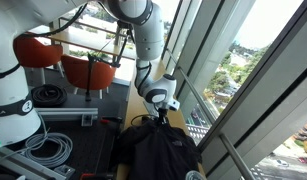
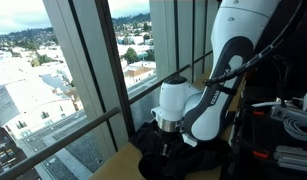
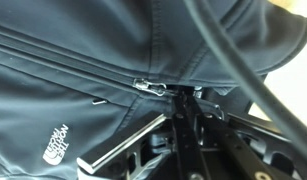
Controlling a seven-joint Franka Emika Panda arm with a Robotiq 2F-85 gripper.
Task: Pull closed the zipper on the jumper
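windows (image 2: pixel 33 60): tall, daylit — town beyond | chairs (image 1: pixel 88 68): orange, two | table (image 1: pixel 120 103): wooden — beside the glass

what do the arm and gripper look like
The arm is glossy white, built of rounded, bulbous links with dark bands at the joints. The gripper is black, angular metal with silvery edges, mounted under a white cylindrical wrist. A thick black cable runs past it.
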